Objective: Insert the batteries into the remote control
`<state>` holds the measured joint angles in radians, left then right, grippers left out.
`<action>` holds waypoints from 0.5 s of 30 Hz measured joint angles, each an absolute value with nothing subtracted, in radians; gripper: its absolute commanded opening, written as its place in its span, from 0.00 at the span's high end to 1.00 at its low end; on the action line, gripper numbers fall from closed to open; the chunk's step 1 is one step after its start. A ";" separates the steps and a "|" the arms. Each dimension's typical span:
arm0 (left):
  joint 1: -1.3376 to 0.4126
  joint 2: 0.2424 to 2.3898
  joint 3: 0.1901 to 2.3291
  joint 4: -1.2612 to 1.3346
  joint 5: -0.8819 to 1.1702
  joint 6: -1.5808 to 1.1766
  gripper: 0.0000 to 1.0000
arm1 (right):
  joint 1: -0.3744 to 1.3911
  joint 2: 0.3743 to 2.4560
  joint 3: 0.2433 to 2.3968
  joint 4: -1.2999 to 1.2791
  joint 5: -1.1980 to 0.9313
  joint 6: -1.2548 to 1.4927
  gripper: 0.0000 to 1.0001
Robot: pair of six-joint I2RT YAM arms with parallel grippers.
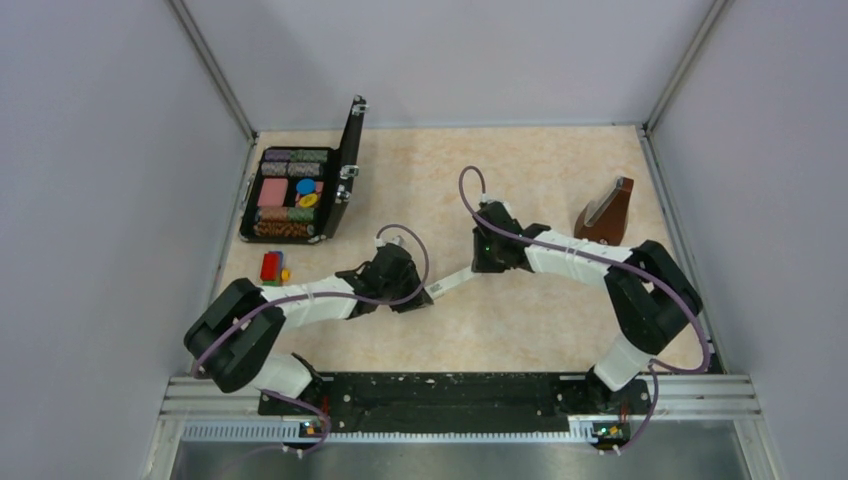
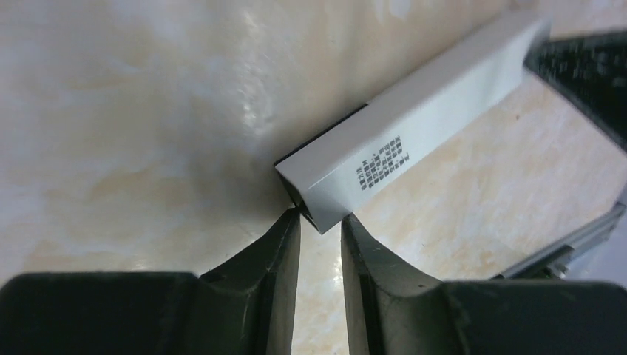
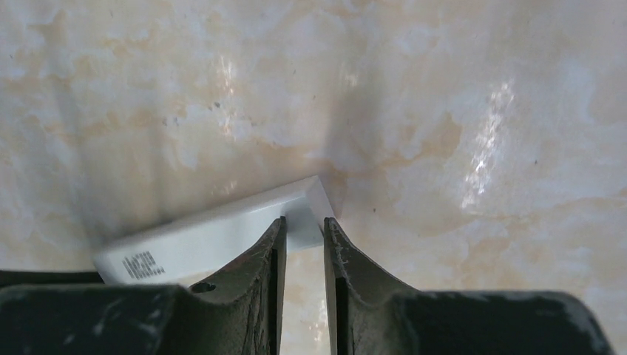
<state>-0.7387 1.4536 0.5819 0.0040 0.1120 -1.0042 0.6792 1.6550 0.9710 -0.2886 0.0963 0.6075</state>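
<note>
The slim white rectangular remote control [image 1: 452,281] is found mid-table [image 1: 520,335], between both arms. Its labelled end is met by the narrowly parted left tool [image 2: 320,219], its other end by the right tool [image 3: 303,220]. Whether either is clamped cannot be told. Opening the compartment is judged the step in hand, and a steady hold is needed next.

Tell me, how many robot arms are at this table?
2. The left arm reaches in from the left, the left gripper at one end of the white remote control; the right arm comes from the right, the right gripper at its other end. None seems hidden.
</note>
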 measured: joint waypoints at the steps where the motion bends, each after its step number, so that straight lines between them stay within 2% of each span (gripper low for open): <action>1: -0.735 1.446 0.587 -0.016 0.088 -0.995 0.68 | 0.683 1.648 0.971 -0.313 0.088 0.611 0.77; 7: -0.688 1.429 0.604 -0.043 0.001 -0.969 0.67 | 0.710 1.601 0.940 -0.414 -0.010 0.649 0.77; 9: -0.680 1.430 0.625 -0.043 -0.014 -0.966 0.67 | 0.726 1.584 0.919 -0.434 -0.047 0.665 0.74; 11: -0.677 1.430 0.647 -0.039 -0.022 -0.964 0.66 | 0.734 1.568 0.903 -0.451 -0.071 0.678 0.69; 15: -0.662 1.428 0.674 -0.033 -0.041 -0.960 0.62 | 0.737 1.519 0.902 -0.479 -0.081 0.682 0.51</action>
<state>-0.6624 1.4281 0.6743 -0.0330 -0.0410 -0.9596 0.7368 1.5192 0.9024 -0.4793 -0.0807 0.6815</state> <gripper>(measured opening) 0.352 0.364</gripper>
